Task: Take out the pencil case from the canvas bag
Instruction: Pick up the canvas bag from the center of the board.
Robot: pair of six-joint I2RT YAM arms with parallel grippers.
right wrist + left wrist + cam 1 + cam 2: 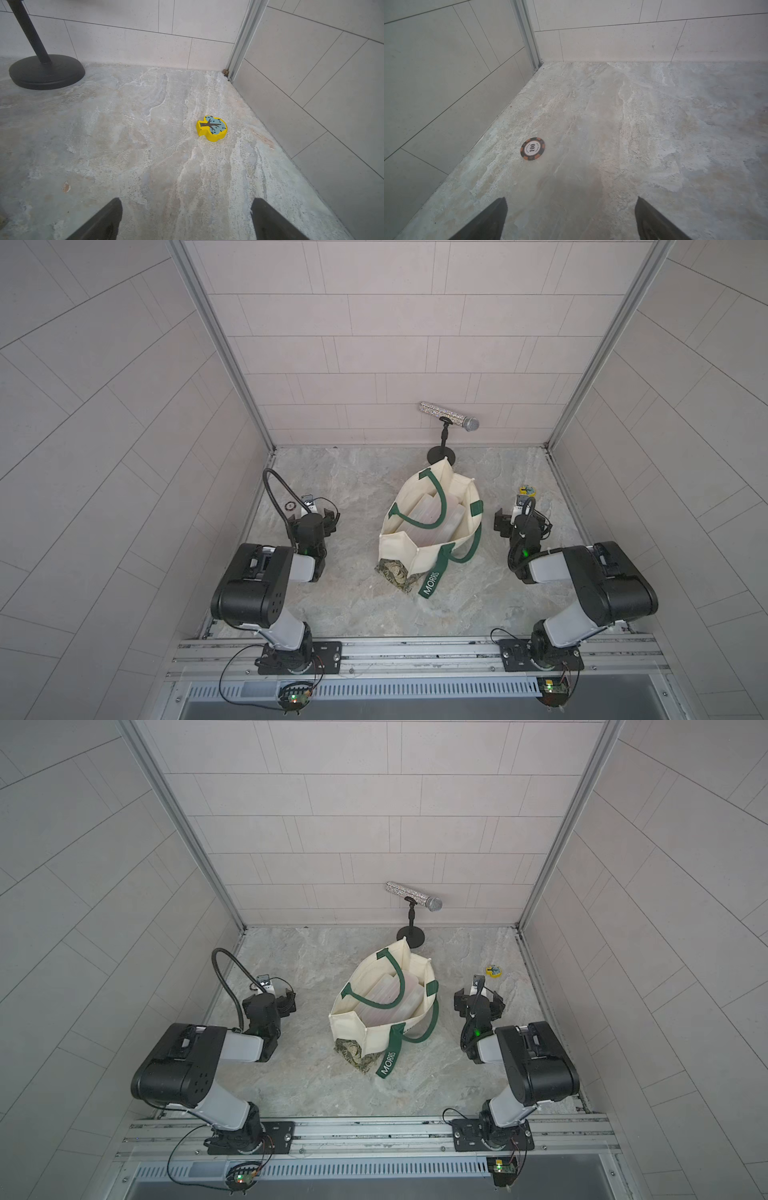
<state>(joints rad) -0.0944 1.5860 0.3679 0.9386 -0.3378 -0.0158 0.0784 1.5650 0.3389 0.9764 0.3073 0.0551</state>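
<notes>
Veined grey-beige stone tabletop (353, 605), enclosed by pale tiled walls (374, 323). By the rear wall, a glitter-covered silver microphone (449, 416) sits crosswise in the clip of a black, round-based desk stand (46, 71). Near the left wall, a round black-and-orange poker chip (532, 148) marked "100" lies flat. Near the right wall, a yellow tree-shaped block (211, 128) with a blue face and brown trunk lies flat.

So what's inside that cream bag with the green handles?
The canvas bag stands open. Inside lies a pale flat case, pinkish and translucent, perhaps in several layers. A green handle droops across it. Whatever sits beneath it, and the bag's bottom, is covered.
</notes>
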